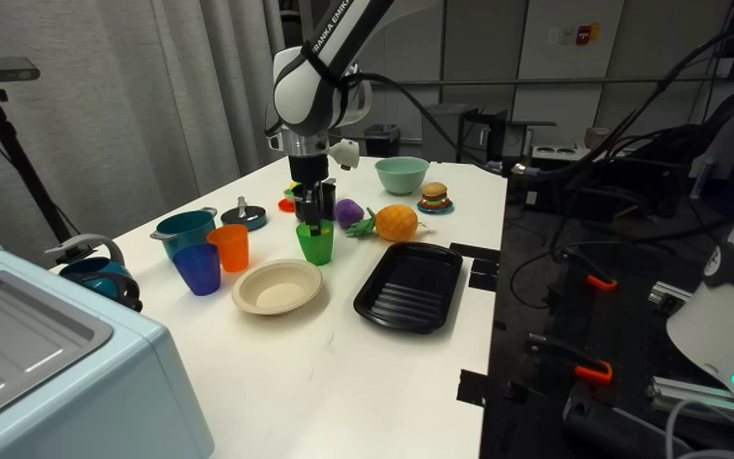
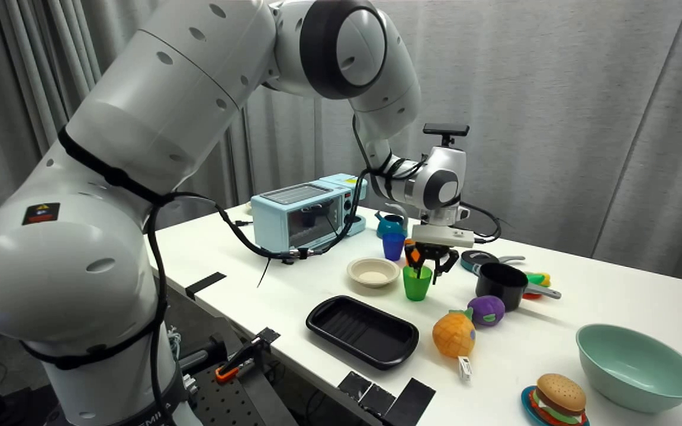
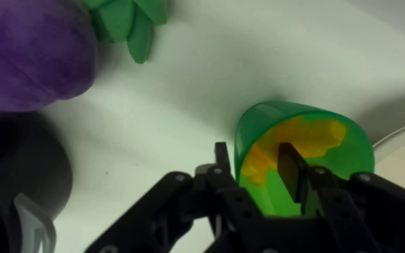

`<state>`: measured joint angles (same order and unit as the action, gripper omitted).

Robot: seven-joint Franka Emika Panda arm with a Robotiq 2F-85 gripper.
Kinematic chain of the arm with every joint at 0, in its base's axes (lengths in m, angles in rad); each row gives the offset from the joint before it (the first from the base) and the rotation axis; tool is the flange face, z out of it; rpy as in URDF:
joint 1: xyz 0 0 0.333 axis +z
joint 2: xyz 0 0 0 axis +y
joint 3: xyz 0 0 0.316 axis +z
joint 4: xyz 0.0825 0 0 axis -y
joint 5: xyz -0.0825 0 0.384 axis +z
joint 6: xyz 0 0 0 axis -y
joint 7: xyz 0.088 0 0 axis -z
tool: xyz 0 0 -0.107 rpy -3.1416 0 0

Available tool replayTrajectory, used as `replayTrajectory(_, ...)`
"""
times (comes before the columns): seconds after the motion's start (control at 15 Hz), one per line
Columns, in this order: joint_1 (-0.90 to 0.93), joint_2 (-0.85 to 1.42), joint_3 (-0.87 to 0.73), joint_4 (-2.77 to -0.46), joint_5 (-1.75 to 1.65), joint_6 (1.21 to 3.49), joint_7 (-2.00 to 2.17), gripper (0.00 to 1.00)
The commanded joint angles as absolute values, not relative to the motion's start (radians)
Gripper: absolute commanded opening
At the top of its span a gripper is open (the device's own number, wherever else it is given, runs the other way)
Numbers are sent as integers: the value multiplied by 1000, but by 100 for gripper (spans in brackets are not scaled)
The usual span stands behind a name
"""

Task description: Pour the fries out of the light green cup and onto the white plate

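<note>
Fries (image 3: 315, 135): lay inside the green cup (image 2: 417, 289), partly covered by a finger (image 3: 290, 168) in the wrist view, too blurred to count.
Green cup: stood upright on the table (image 1: 341, 370); masked in part by the gripper (image 3: 254, 151) in the wrist view; smooth, tapered.
Gripper: held jaws apart astride the green cup's wall, with one finger inside and the opposite one outside.
Plate (image 1: 278, 287): sat just beside the green cup; cut off in the wrist view, visible whole in both exterior views; round, cream, raised at the rim.
Tray (image 1: 408, 287): lay near the green cup; black, ridged, rounded at the corners.
Pot (image 1: 329, 204): stood half hidden behind the gripper in an exterior view, cut off in the wrist view; black, grey-handled.
Pineapple (image 2: 454, 334): lay just beside a purple plush (image 2: 486, 310); reduced to leaves (image 3: 141, 38) in the wrist view.
Table: carried black tape (image 1: 483, 277) along an edge; white, smooth.
Room: had grey, coarse curtain (image 2: 554, 148); lay dim around dark clutter (image 1: 654, 146), hard to make out.
</note>
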<state>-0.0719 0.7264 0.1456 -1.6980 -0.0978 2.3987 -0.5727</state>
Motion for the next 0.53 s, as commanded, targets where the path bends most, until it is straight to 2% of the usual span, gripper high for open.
replayTrajectory(0.0, -71, 701, 151, -1719, -97, 2376, -576, 11)
replayTrajectory(0.07, -70, 698, 152, -1718, -97, 2378, -577, 5)
replayTrajectory(0.13, -70, 694, 152, -1719, -98, 2378, -578, 6)
replayTrajectory(0.2, -69, 691, 151, -1719, -98, 2379, -578, 2)
replayTrajectory(0.27, -68, 690, 150, -1720, -99, 2381, -577, 5)
replayTrajectory(0.33, -68, 690, 150, -1721, -99, 2382, -576, 0)
replayTrajectory(0.47, -66, 690, 148, -1725, -100, 2382, -572, 2)
